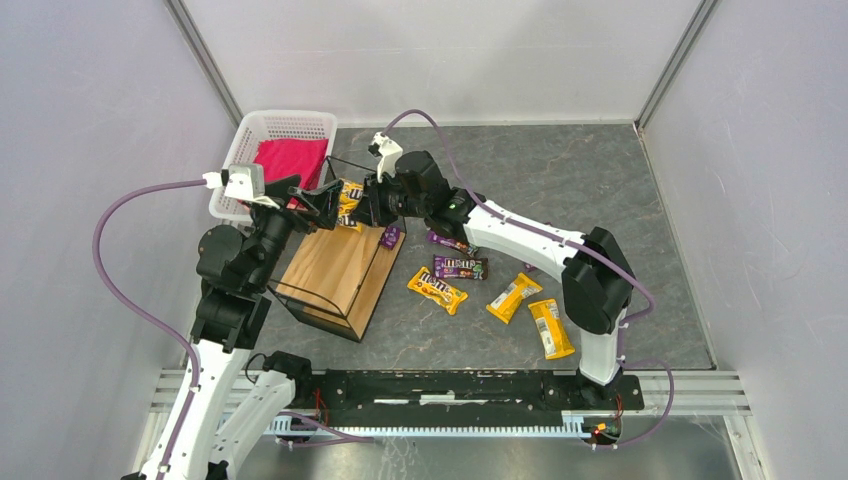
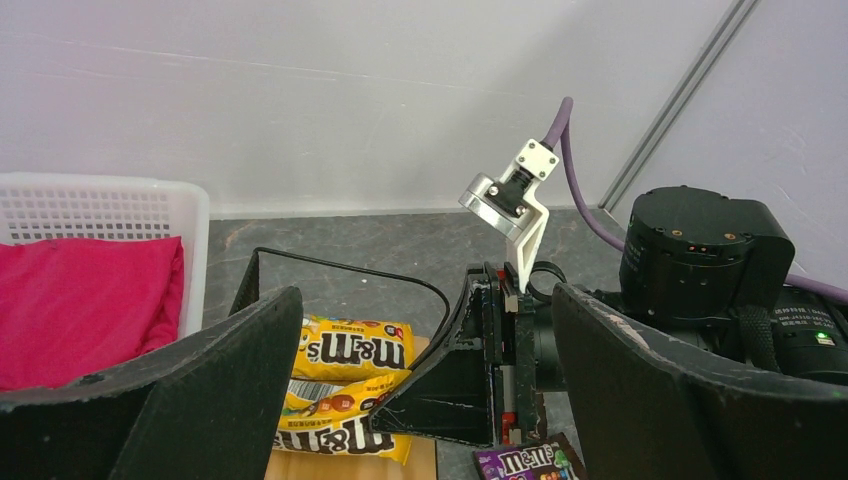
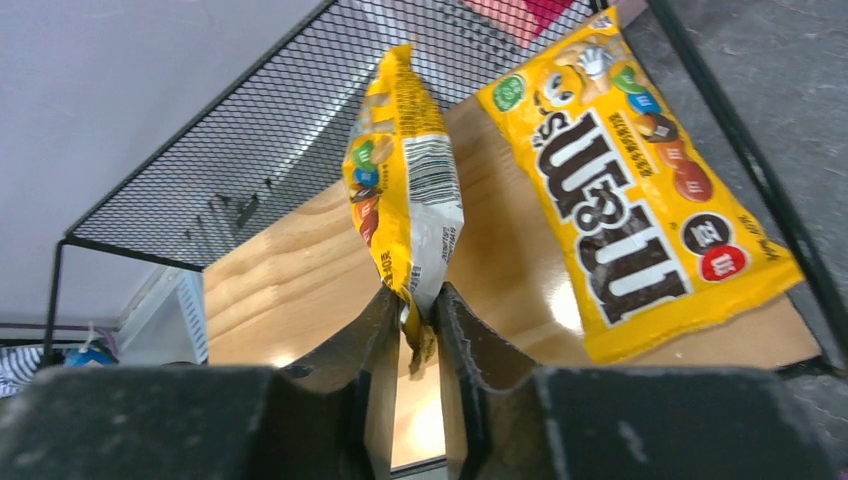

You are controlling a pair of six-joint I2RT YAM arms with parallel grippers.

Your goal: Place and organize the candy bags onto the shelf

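Your right gripper (image 3: pixel 415 300): fingers clamped on edge of yellow candy bag (image 3: pixel 405 170), held edge-up over shelf (image 3: pixel 290 280) plank. Second yellow bag (image 3: pixel 620 200) lies flat on plank beside it. Your left gripper (image 2: pixel 425 300): fingers wide apart, empty, near shelf. Judged early stage: two shelved, one going in. Six wait on table (image 1: pixel 600 180): three loose yellow bags (image 1: pixel 513 297), three dark purple bags (image 1: pixel 460 267). Nine visible.

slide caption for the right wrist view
Right gripper pinches a yellow candy bag by its edge over the shelf, beside a second yellow bag lying flat.
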